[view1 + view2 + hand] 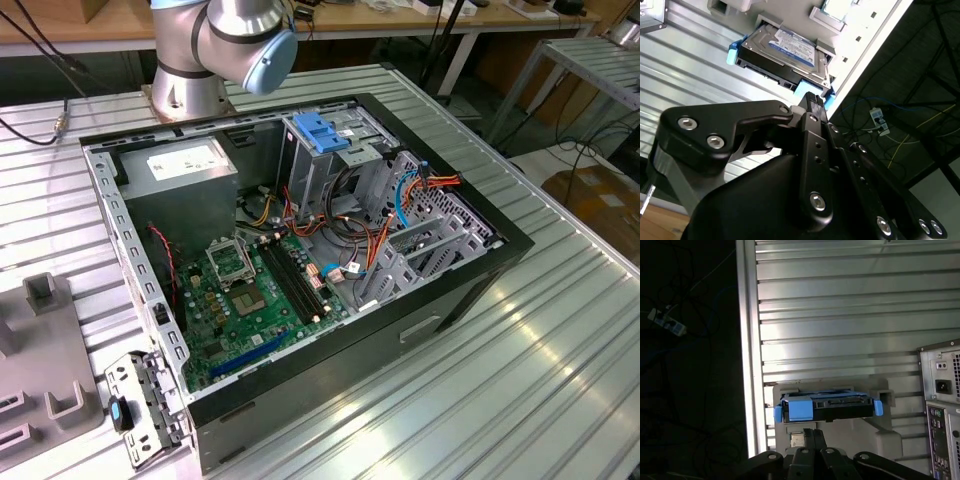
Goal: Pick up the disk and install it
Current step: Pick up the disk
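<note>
Nearest us, the gripper (pixel 807 436) hangs close before the disk (pixel 827 409); it is closed. The disk rests in a grey holder (pixel 882 437) on the ribbed metal table (pixel 840 315), near the computer case (pixel 942 405).

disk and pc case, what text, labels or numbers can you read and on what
Nothing can be read for certain.
disk: white and blue label on its top face, print too small to read.
power supply: white sticker, print too blurred to read.
</note>
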Controlling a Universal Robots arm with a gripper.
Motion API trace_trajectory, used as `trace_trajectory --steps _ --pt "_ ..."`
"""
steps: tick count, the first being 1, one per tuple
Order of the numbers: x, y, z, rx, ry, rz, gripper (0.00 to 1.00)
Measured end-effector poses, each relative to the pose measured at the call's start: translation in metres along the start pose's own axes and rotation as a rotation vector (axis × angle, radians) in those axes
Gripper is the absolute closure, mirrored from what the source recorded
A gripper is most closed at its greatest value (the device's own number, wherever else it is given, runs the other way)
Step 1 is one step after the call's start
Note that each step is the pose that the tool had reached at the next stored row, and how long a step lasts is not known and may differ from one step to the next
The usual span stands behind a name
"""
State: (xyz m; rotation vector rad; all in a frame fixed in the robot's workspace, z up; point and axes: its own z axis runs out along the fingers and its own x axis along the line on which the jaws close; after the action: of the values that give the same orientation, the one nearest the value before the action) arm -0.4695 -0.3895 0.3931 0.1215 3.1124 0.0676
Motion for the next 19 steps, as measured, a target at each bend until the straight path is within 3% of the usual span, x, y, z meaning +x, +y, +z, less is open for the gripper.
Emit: trace_trajectory --steps 12,19 --pt "0.0002 0.0 0.0 -0.0003 0.0006 -0.013 0.89" --pt "0.0002 0.0 0.0001 -0.0027 0.0047 -0.108 0.89"
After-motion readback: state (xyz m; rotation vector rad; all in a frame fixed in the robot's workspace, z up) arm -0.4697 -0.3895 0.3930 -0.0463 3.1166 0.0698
